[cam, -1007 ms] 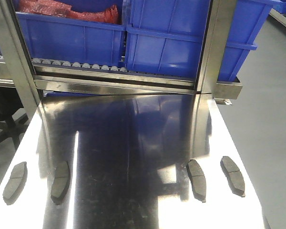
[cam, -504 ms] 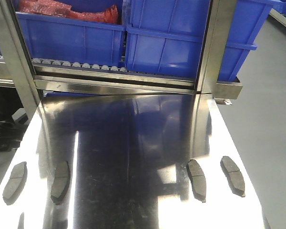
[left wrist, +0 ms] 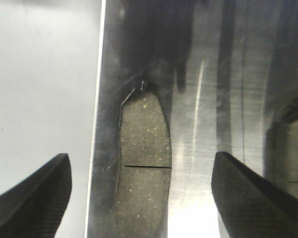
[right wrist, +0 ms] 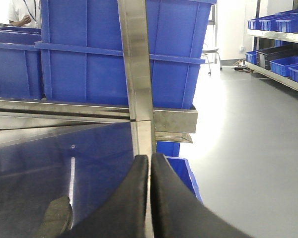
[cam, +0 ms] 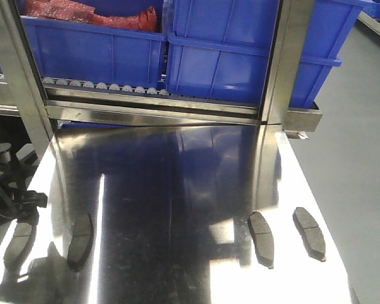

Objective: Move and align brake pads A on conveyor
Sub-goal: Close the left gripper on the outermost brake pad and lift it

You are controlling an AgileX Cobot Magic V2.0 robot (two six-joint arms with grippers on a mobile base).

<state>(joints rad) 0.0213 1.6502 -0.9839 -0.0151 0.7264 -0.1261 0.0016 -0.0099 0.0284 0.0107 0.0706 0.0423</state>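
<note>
Four dark grey brake pads lie on the shiny steel tabletop [cam: 171,209]: two at the near left [cam: 17,246] [cam: 80,237] and two at the near right [cam: 261,239] [cam: 310,232]. My left arm [cam: 12,196] reaches in from the left, above the leftmost pad. In the left wrist view my left gripper [left wrist: 141,156] is open, and its two fingers straddle that pad [left wrist: 145,148], which lies close to the table's left edge. My right gripper [right wrist: 150,157] is shut on nothing, with one pad [right wrist: 57,215] to its lower left. The conveyor is behind the table.
Blue bins [cam: 221,57] stand on a roller track [cam: 101,85] behind the table, and the left one holds red parts [cam: 88,12]. Steel frame posts [cam: 282,63] rise at the table's back. Grey floor [cam: 361,158] lies to the right. A person [right wrist: 17,12] stands far back.
My left arm has come into the front view from the left edge and now hangs over the leftmost pad. The four pads have not moved.
</note>
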